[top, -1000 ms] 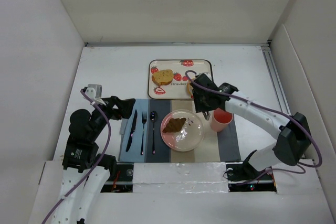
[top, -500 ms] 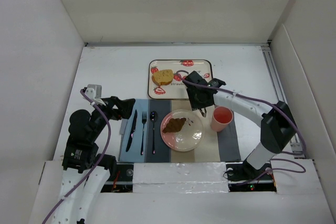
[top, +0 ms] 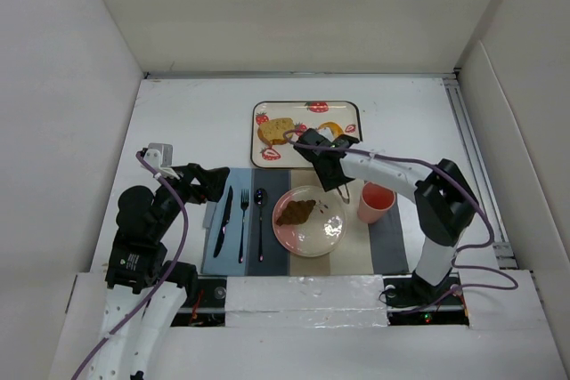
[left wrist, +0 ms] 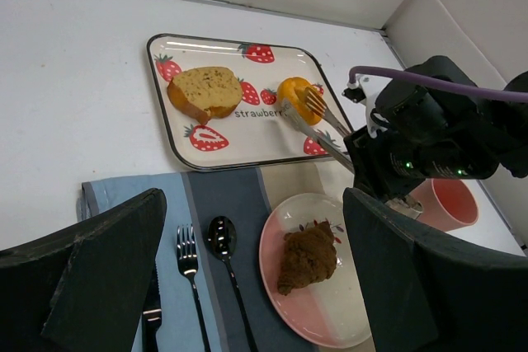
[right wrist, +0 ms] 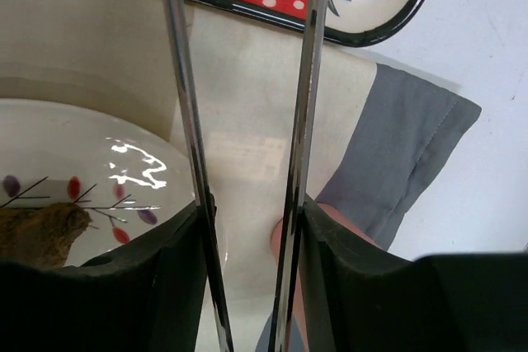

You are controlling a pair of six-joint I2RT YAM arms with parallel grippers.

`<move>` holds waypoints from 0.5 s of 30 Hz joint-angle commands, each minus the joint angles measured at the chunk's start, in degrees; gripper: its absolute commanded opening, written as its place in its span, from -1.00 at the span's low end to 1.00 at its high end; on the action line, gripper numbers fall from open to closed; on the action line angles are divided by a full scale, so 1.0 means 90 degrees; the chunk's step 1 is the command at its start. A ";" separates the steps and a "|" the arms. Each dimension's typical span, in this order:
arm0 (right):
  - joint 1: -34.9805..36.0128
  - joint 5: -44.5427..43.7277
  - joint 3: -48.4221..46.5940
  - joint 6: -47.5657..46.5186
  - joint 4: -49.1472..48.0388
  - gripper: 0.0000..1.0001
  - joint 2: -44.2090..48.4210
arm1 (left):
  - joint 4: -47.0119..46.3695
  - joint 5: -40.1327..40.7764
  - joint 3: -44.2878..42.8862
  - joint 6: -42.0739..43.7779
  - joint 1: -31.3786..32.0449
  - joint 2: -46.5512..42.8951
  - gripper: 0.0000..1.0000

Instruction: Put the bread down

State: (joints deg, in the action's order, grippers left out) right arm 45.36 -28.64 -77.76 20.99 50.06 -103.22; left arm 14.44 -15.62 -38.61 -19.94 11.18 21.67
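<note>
A tan loaf slice (top: pixel 277 131) (left wrist: pixel 205 88) and an orange donut (top: pixel 329 128) (left wrist: pixel 293 91) lie on the strawberry tray (top: pixel 285 103) (left wrist: pixel 247 154). A dark brown wedge (top: pixel 295 212) (left wrist: pixel 309 255) (right wrist: pixel 37 224) sits on the pink-and-white plate (top: pixel 325 238) (left wrist: pixel 330 319). My right gripper (top: pixel 331 159) (right wrist: pixel 252 228) is shut on metal tongs (left wrist: pixel 318 125) (right wrist: pixel 309 80). The tong tips are at the donut's near side; I cannot tell whether they clamp it. My left gripper (top: pixel 212 182) (left wrist: pixel 252 204) is open and empty by the placemat's left end.
A pink cup (top: pixel 377 198) (left wrist: pixel 450 204) stands just right of the plate, under the right arm. A knife (top: pixel 223 220), fork (top: pixel 242 224) and spoon (top: pixel 260 220) lie on the blue placemat (top: pixel 209 260). White walls enclose the table.
My right arm has shifted a little left and lowered with the tongs. The tong tips now reach the donut on the tray. The left arm is still.
</note>
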 commanded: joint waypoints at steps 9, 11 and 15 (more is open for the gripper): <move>0.0165 -0.0030 -0.0754 -0.0058 0.0208 -0.07 0.0562 | -0.0198 -0.0052 -0.0144 0.0077 0.0027 -0.0045 0.67; 0.0165 -0.0089 -0.0775 -0.0057 0.0161 -0.07 0.0425 | -0.0207 -0.0042 -0.0163 0.0087 0.0027 0.0013 0.67; 0.0038 0.0087 -0.0774 -0.0135 0.0014 -0.07 0.0230 | -0.0198 -0.0052 -0.0144 0.0077 0.0027 -0.0025 0.67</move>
State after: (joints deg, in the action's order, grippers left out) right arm 46.44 -28.23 -82.98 20.56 50.94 -99.24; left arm 14.44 -15.62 -38.61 -19.92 11.18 21.67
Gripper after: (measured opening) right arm 0.469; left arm 0.836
